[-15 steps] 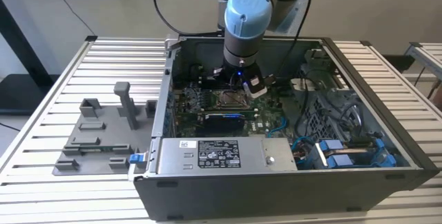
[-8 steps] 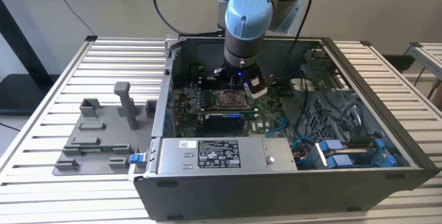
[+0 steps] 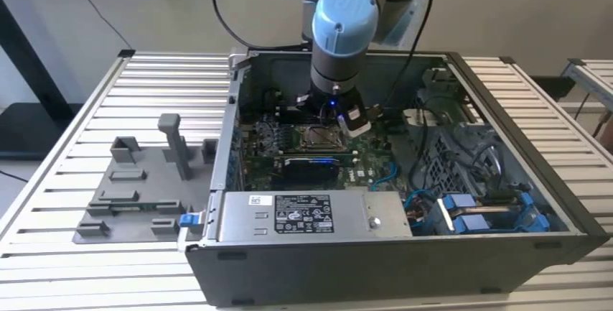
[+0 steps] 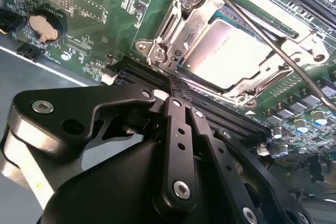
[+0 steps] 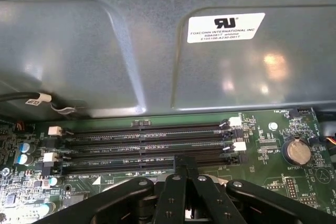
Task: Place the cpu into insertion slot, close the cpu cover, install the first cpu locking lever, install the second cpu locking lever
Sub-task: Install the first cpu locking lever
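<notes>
The cpu [image 4: 231, 51] lies in the insertion slot [image 3: 316, 137], its silver-tan top showing through the window of the cpu cover [image 4: 193, 20], which lies flat over it. A thin metal locking lever [image 4: 273, 51] runs slantwise across the cover's edge. My gripper [image 4: 176, 83] is shut with nothing between its fingers. Its tip hovers beside the socket's corner, over the black memory slots [image 5: 147, 140]. In the first wrist view the gripper [image 5: 184, 160] points at those slots. In the exterior view the gripper [image 3: 331, 118] hangs just behind the socket, inside the open computer case.
The grey case wall [image 5: 131, 51] rises close behind the memory slots. A coin battery [image 5: 295, 150] sits on the green board. A power supply [image 3: 297, 214] lies along the case front, with blue cables [image 3: 479, 210] beside it. A grey fixture plate [image 3: 134, 189] lies outside the case.
</notes>
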